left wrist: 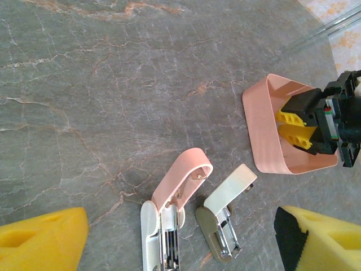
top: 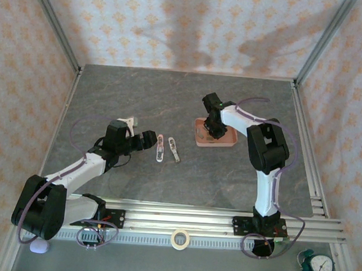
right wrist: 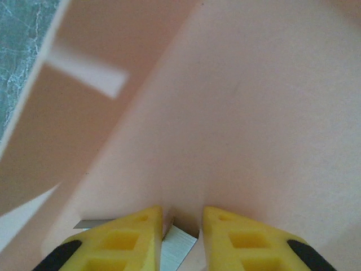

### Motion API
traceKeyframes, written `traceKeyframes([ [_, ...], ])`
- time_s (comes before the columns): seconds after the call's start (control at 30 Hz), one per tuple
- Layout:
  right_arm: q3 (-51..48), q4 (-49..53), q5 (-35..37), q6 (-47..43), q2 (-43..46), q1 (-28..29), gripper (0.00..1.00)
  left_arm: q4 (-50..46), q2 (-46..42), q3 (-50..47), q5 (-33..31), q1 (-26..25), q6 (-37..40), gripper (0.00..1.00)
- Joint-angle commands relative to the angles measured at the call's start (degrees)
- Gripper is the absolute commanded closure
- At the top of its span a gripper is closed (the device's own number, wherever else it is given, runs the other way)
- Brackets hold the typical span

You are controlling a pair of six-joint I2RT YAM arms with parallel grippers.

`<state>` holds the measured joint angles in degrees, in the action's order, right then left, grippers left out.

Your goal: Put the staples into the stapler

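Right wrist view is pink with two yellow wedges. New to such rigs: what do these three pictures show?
Two robot arms sit at the near edge of a table. The top view shows the left arm and right arm. Each wrist carries a camera; the yellow wedges are its jaws. On the table lie the stapler, cream with a pink lid open, a second open stapler beside it, and a pink tray. The right jaws sit inside the tray, nearly closed, a grey strip of staples between them; gripped or not, I cannot tell. The left jaws hang open, empty.

The right gripper [right wrist: 181,212], jaws narrowly apart, straddles grey staples [right wrist: 178,248] on the pink tray [right wrist: 254,113] floor
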<state>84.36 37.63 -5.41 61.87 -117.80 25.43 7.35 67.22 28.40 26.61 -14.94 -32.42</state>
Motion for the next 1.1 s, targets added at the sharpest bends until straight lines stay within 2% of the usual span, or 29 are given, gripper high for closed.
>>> traceKeyframes([
  [0.0,-1.45,0.49,-0.15,-0.19,-1.75,-0.33,0.77,0.05,-1.39,-0.69,-0.79,0.44,1.49,0.13],
  [0.17,-1.05,1.09,0.07,-0.58,-0.78,-0.38,0.78,0.03,-1.57,-0.89,-0.73,0.44,1.49,0.13],
  [0.37,0.46,3.13,-0.24,-0.96,1.26,-0.32,0.70,0.08,-1.79,-1.08,-0.73,0.44,1.49,0.13],
  [0.6,-0.82,2.30,-0.79,0.43,3.81,-0.34,0.70,0.12,-2.00,-1.16,-0.63,0.44,1.49,0.13],
  [1.07,-1.91,-1.01,-4.04,2.59,2.79,-0.38,0.71,0.05,-2.09,-1.07,-0.77,0.44,1.49,0.13],
])
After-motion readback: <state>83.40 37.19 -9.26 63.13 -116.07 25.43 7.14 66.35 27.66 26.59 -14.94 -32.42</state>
